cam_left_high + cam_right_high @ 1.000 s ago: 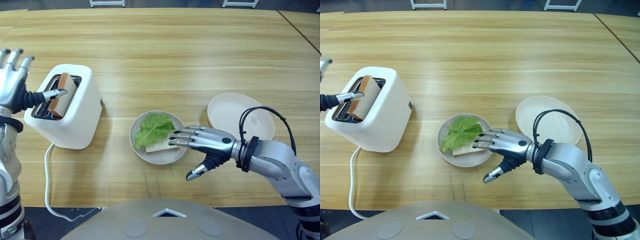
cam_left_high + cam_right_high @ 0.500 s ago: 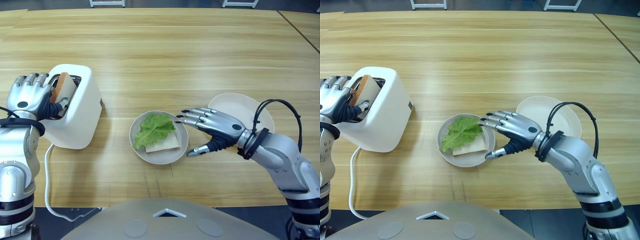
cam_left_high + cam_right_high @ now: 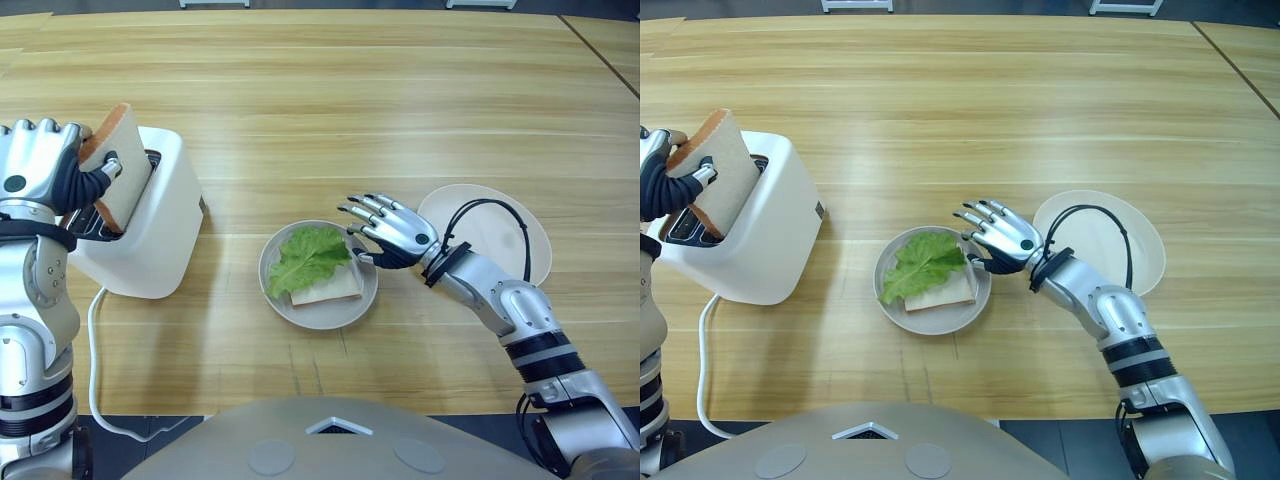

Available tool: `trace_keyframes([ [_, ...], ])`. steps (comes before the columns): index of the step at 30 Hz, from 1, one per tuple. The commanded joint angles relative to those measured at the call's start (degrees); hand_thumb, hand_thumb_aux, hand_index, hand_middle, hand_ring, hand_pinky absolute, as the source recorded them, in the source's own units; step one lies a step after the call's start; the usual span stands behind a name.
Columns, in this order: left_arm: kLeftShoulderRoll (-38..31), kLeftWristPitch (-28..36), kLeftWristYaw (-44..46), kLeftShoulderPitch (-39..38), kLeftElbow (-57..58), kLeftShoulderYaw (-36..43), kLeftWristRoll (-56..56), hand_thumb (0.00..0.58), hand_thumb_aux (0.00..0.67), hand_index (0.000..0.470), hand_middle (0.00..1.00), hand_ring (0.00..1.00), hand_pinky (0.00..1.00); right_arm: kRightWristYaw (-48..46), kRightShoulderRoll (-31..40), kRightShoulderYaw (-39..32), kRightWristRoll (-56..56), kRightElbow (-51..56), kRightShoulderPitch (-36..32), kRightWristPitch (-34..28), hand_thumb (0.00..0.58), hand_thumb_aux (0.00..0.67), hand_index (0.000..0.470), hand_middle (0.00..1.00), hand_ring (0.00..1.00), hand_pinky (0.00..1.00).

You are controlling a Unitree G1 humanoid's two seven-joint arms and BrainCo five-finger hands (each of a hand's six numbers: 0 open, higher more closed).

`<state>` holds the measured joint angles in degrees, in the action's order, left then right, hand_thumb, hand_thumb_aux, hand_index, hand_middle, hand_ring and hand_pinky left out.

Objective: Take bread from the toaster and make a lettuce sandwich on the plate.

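Left eye view: the bread slice point(image 3: 125, 195) is clamped in your left hand point(image 3: 45, 165), with fingers over the top edge and thumb across the face. The slice is tilted. Its lower end is down in the slot of the toaster point(image 3: 160, 240) and its upper half is well above it. My read is that you're mid-extraction, and the high grip is there so the bottom can clear the slot.

The target is the plate point(image 3: 320, 322), right of the toaster, with open tabletop point(image 3: 350, 110) between them. It already holds a bottom slice point(image 3: 335, 288) with lettuce point(image 3: 305, 258) draped over it, so only the top slice is missing.

Your right hand point(image 3: 388, 228) is at the plate's right rim with fingers spread, holding nothing. I can't tell if the thumb touches the rim. It's still moving, probably to steady the plate or adjust the lettuce. A spare plate point(image 3: 495, 240) lies behind that forearm. The toaster cord point(image 3: 95, 350) trails off the near edge, out of the carry path.
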<state>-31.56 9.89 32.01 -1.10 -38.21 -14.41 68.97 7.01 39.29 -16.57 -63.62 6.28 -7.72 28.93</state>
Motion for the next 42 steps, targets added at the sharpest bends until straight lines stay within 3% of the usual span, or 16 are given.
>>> trace_keyframes([
  [1,-0.92,0.02,0.35,1.16,-0.68,-0.24,-0.59,0.58,0.67,0.47,1.0,1.0,1.0,2.46,-0.58,-2.26,-1.26,0.77,-2.05,-0.96,0.494,0.413,0.289,0.0,0.0,0.0],
  [6,-1.9,-0.01,0.89,2.16,-1.4,-0.95,-1.22,0.58,0.67,0.47,1.0,1.0,1.0,4.06,0.16,-2.99,-2.27,-2.22,-2.23,-2.12,0.464,0.37,0.26,0.0,0.0,0.0],
  [9,-2.09,0.08,0.99,2.26,-1.46,-0.92,-1.43,0.58,0.67,0.47,1.0,1.0,1.0,3.26,0.31,-3.04,-1.65,-5.22,-1.84,-2.23,0.493,0.41,0.288,0.0,0.0,0.0],
  [14,-2.25,0.29,1.58,3.26,-1.85,-0.56,-1.47,0.58,0.67,0.47,1.0,1.0,1.0,2.66,0.06,-5.0,-1.73,-4.41,-1.85,-1.8,0.494,0.413,0.289,0.0,0.0,0.0],
  [19,-2.71,0.33,2.4,5.26,-2.08,-0.3,-1.88,0.58,0.67,0.47,1.0,1.0,1.0,2.44,-0.07,-7.21,-2.2,-2.68,-1.82,-1.92,0.552,0.523,0.367,0.0,0.0,0.0],
  [24,-3.3,0.42,2.65,5.61,-2.26,-1.09,-2.36,0.58,0.67,0.47,1.0,1.0,1.0,1.93,0.05,-8.72,-2.57,-1.49,-2.11,-2.29,0.565,0.562,0.394,0.0,0.0,0.0],
  [27,-5.47,-0.26,3.51,7.94,-2.61,-1.61,-2.65,0.58,0.67,0.47,1.0,1.0,1.0,2.35,0.29,-8.72,-2.71,-1.74,-2.28,-2.72,0.58,0.67,0.47,0.0,0.0,0.0],
  [42,-9.19,-2.11,7.64,22.24,-0.82,4.69,-3.81,0.58,0.67,0.47,1.0,1.0,1.0,-6.3,4.51,-5.49,2.04,-15.52,2.49,-2.16,0.58,0.67,0.47,0.0,0.0,0.0],
])
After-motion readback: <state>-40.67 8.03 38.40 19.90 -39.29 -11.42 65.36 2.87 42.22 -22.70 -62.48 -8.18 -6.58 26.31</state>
